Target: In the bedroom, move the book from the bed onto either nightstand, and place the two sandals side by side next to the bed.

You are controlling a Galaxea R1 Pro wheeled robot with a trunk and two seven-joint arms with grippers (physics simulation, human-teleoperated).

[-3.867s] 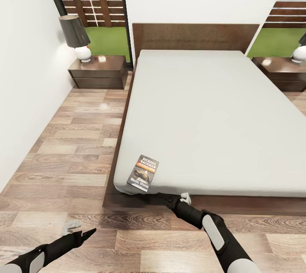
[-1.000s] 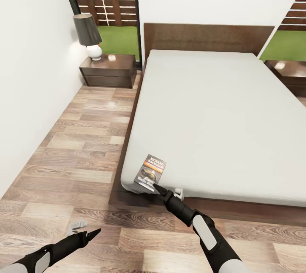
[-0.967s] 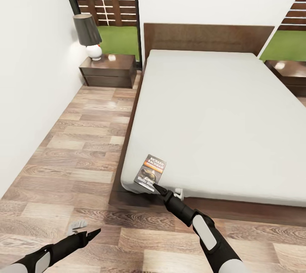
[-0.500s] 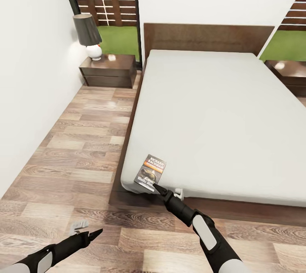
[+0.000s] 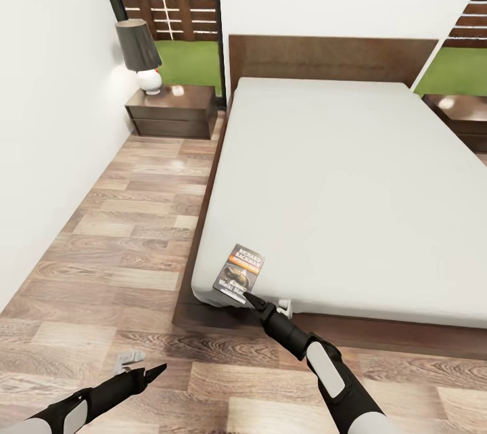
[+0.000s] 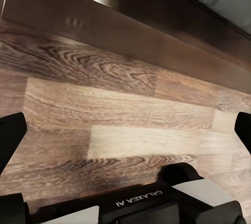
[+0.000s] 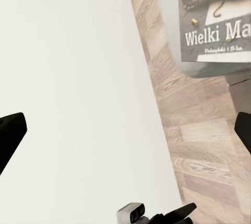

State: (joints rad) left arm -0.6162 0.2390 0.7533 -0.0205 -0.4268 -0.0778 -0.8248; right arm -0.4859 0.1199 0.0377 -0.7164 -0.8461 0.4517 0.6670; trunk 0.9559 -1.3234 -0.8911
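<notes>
The book (image 5: 239, 271) lies face up on the near left corner of the bed's grey mattress (image 5: 345, 184), its dark cover showing white lettering and an orange band. My right gripper (image 5: 260, 304) is open at the book's near edge, the dark fingertips clear of it. The right wrist view has the book's cover (image 7: 217, 20) in the upper right corner. My left gripper (image 5: 145, 368) hangs open over the floor at the lower left, holding nothing. One nightstand (image 5: 172, 111) stands left of the headboard, the other nightstand (image 5: 467, 113) at the right edge. The sandals are out of view.
A black-shaded lamp (image 5: 140, 55) stands on the left nightstand. A white wall (image 5: 40, 116) bounds a strip of wood-plank floor (image 5: 128, 231) left of the bed. The dark bed frame (image 6: 130, 30) runs along the floor in front of the left gripper.
Since the oldest frame the view has shifted and my right fingertip has come up to the book's near edge. Over the last second only the left gripper drifted slightly.
</notes>
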